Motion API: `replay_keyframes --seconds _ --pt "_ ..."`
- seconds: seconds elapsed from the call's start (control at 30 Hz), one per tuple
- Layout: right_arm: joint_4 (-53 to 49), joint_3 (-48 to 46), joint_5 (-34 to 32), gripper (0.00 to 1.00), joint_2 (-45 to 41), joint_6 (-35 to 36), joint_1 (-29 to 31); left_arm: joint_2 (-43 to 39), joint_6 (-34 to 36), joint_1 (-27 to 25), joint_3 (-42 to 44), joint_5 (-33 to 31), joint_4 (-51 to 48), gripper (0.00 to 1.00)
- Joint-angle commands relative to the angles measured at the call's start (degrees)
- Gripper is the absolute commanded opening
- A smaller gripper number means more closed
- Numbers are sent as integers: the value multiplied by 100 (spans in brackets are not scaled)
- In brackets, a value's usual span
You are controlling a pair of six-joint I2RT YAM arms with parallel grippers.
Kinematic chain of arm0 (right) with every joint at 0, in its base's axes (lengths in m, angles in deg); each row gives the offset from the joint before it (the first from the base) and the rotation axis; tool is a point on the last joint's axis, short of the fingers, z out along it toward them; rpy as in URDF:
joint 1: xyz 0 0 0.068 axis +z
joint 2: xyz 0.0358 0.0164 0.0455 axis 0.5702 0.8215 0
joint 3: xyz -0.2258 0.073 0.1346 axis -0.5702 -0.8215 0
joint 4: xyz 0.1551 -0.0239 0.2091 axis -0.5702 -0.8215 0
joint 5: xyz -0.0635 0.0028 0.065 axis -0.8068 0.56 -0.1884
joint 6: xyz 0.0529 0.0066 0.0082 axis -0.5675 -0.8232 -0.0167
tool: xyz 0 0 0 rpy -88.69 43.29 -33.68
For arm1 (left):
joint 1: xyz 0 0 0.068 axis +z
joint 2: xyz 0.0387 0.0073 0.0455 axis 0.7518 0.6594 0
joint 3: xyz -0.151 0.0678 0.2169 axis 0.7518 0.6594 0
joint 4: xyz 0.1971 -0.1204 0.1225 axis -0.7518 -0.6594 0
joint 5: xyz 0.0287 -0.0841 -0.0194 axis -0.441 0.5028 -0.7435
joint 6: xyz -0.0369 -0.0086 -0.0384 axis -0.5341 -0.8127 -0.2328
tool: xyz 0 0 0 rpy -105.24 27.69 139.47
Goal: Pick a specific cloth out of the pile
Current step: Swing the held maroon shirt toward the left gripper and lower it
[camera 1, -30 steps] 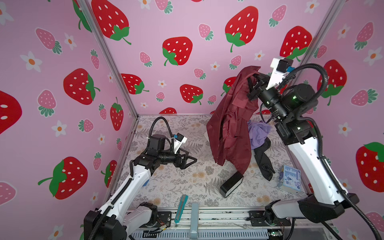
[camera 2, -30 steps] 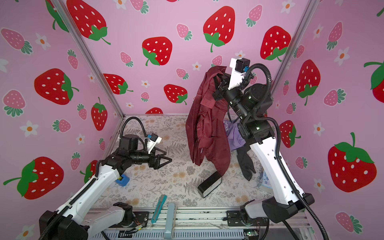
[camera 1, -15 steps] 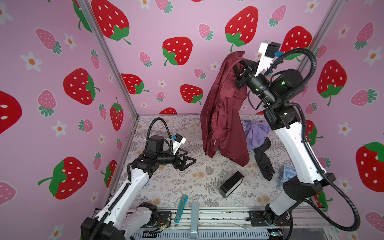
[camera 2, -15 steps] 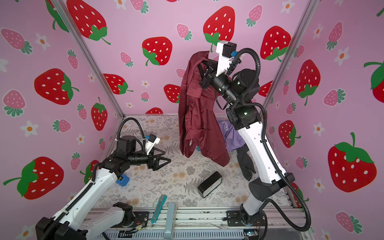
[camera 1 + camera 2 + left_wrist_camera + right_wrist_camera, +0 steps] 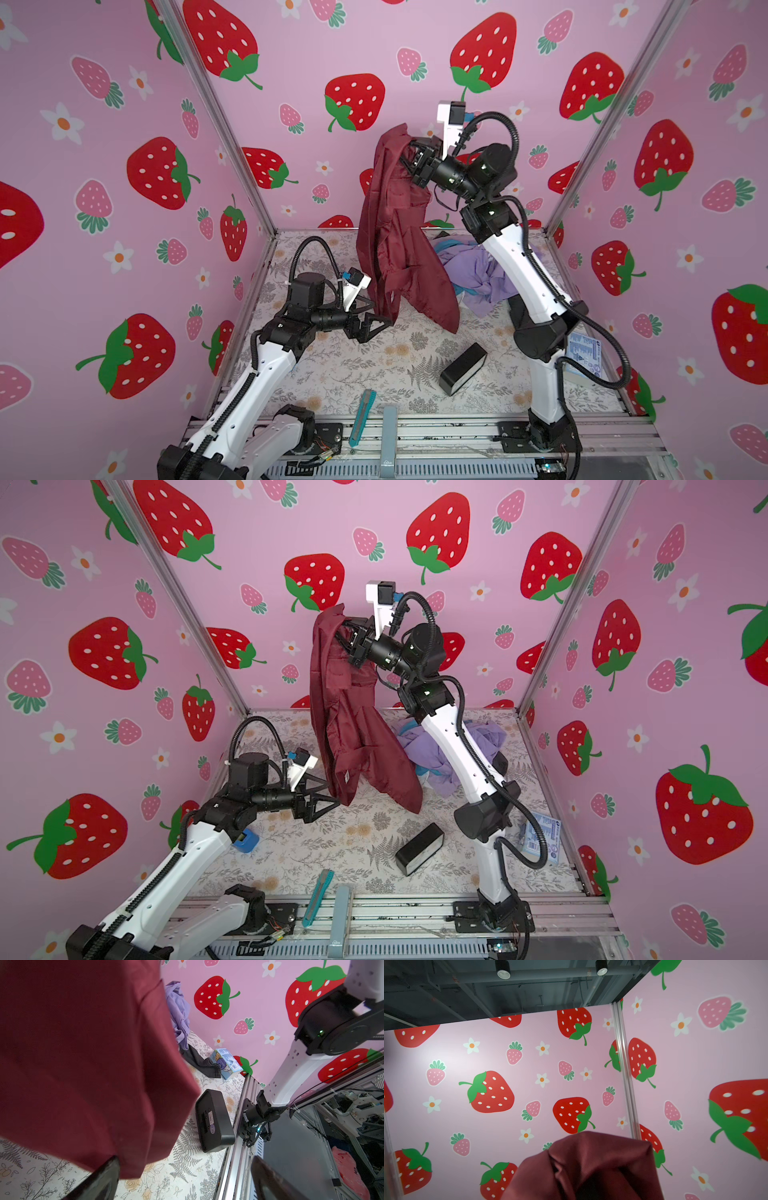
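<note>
Open-jawed and empty, the left gripper hovers low over the floral table, its fingertips just beside the hem of the maroon cloth. At center, the cloth hangs in long folds, its top bunched in the raised right gripper, clamped tight on the fabric. Behind, to the right, the pile of lavender clothes lies on the table.
</note>
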Motion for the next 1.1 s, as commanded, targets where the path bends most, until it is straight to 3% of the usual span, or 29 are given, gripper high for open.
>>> replay_keyframes --seconds 0.0,0.2,0.43,0.67,1.07 --pt "792 252 374 0 172 -563 109 -67 129 -26 62 101 98 99" --pt "836 -214 911 0 435 -798 178 -67 200 -20 83 77 62 99" --pt "131 -1921 860 0 -160 79 207 -89 217 -29 85 79 59 99" --pt "-693 -4024 -78 0 -1190 1178 209 -119 226 -29 134 80 94 99" --pt "-1679 -6076 -911 0 -2020 1707 207 -173 182 -58 148 87 120 99"
